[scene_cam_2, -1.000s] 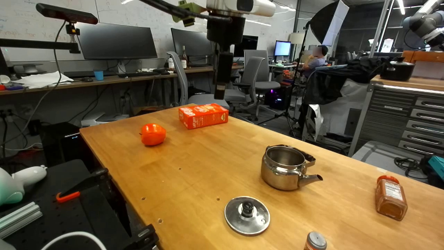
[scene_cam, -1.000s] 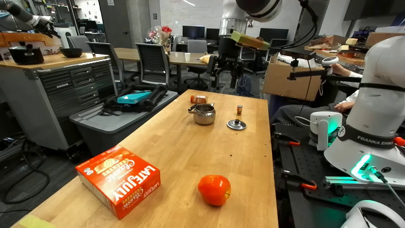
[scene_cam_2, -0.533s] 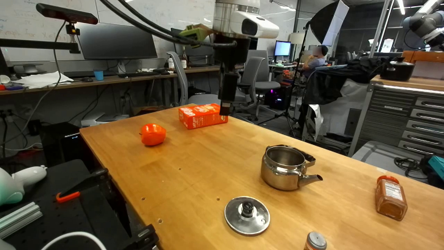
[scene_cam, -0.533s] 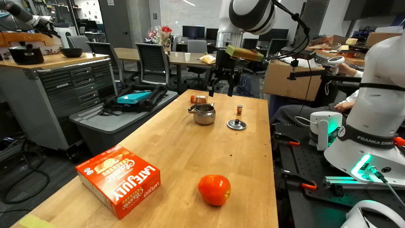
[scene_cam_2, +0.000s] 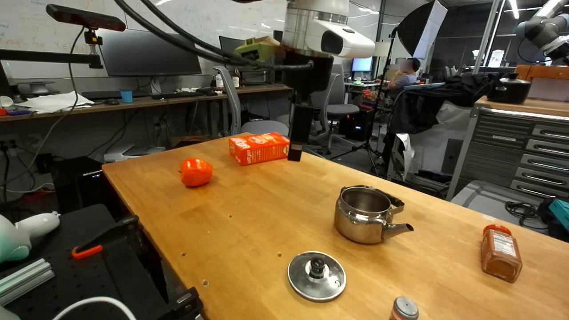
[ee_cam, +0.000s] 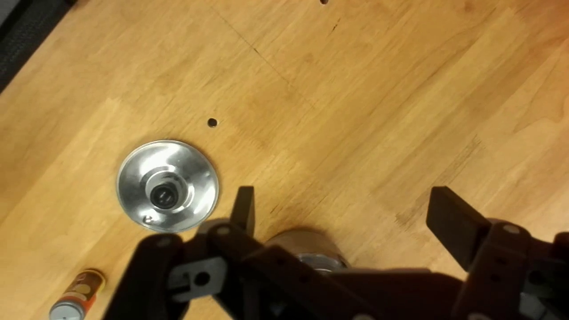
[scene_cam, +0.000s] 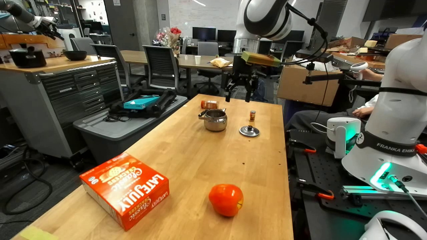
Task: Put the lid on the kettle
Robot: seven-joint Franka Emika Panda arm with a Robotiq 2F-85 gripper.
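Lid [scene_cam_2: 315, 282]: lying flat on the wooden table [scene_cam_2: 249, 200], black knob [scene_cam_2: 317, 265] facing up, near the kettle [scene_cam_2: 359, 223] but apart from it. Shiny silver face, catching bright reflections in the wrist view. Kettle: standing upright, also silver, top uncovered, inside visible, spout [scene_cam_2: 397, 229] turned away from the cracker box [scene_cam: 125, 190].

Gripper [scene_cam: 238, 99]: hanging from the arm [scene_cam: 246, 30] well above the table, pointing down, fingers [ee_cam: 243, 209] spread wide apart, with table wood showing between the tips. In the wrist view, lid to the left of the fingertips, kettle low in view and mostly hidden behind the gripper.

Near the lid in an exterior view, a small can [scene_cam: 252, 116], standing upright. Past the kettle, a spice jar [scene_cam: 210, 105], lying on its side, orange-red at the cap. Toward the opposite end of the table, cracker box lying flat, lettering upward, and a red fruit [scene_cam: 226, 200], apart from each other and well away from the kettle.
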